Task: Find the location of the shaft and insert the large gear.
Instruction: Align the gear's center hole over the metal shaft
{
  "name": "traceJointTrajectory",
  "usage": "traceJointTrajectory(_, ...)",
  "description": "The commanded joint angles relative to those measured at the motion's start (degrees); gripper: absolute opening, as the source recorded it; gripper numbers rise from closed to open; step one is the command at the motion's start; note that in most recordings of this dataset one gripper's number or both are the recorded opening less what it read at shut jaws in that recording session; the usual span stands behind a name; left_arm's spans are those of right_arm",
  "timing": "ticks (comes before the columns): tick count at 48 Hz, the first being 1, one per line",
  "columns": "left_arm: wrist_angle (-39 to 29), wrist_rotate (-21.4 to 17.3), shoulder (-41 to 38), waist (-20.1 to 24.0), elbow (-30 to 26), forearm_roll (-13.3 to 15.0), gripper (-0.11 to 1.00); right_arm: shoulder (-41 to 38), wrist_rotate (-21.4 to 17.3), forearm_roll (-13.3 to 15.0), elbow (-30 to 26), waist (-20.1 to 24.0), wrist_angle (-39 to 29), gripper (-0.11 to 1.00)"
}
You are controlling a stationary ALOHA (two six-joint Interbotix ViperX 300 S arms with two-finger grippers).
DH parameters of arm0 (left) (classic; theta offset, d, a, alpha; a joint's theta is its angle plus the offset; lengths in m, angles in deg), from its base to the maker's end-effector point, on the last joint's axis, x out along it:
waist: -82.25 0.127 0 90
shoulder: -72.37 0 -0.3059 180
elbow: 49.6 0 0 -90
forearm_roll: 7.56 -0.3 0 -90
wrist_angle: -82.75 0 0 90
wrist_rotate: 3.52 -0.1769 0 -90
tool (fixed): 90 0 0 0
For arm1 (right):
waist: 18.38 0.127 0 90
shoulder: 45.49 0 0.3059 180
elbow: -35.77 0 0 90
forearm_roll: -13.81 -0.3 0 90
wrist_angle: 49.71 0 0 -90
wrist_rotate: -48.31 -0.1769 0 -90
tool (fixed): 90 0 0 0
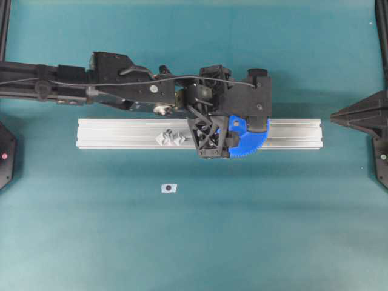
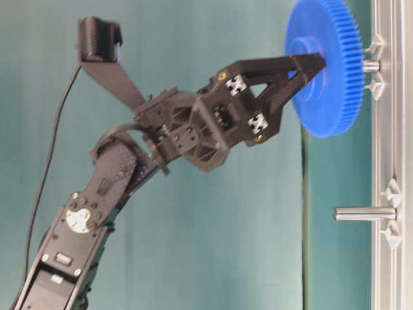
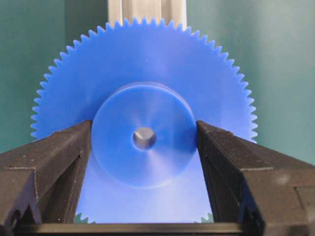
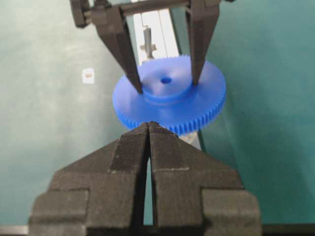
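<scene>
The large gear (image 3: pixel 147 64), a bright blue toothed disc, sits between my left gripper's (image 3: pixel 144 130) fingers, which press on both sides of its raised hub. It hangs over the aluminium rail (image 1: pixel 121 130). The grey tip of the shaft (image 3: pixel 144 138) shows inside the gear's centre hole. From table level, the shaft (image 2: pixel 371 66) runs from the rail into the back of the large gear (image 2: pixel 322 64), flanked by clear brackets. My right gripper (image 4: pixel 149 125) is shut and empty, well off to the right of the large gear.
A second shaft (image 2: pixel 364 213) stands bare on the rail between clear brackets (image 1: pixel 171 138), left of the gear. A small white tag (image 1: pixel 168 188) with a dark dot lies on the teal table in front of the rail. My right arm (image 1: pixel 364 115) sits at the right edge.
</scene>
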Motion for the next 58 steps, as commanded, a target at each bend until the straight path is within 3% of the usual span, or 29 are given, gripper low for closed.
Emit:
traceJointTrajectory(1, 0.3, 0.0, 0.7, 1.0, -2.5, -0.2, 0.72, -0.2, -0.5, 0.1, -0.4, -0.4, 0.4, 0.04)
traceJointTrajectory(17, -1.6, -0.1, -0.3, 2.9, -3.3, -0.2, 0.72, 0.1, -0.4, 0.1, -0.2, -1.0, 0.3, 0.04)
traceJointTrajectory(58, -2.3, 0.9, -0.4, 2.9, -3.3, -0.2, 0.72, 0.2, -0.4, 0.1, 0.1, -1.1, 0.4, 0.04)
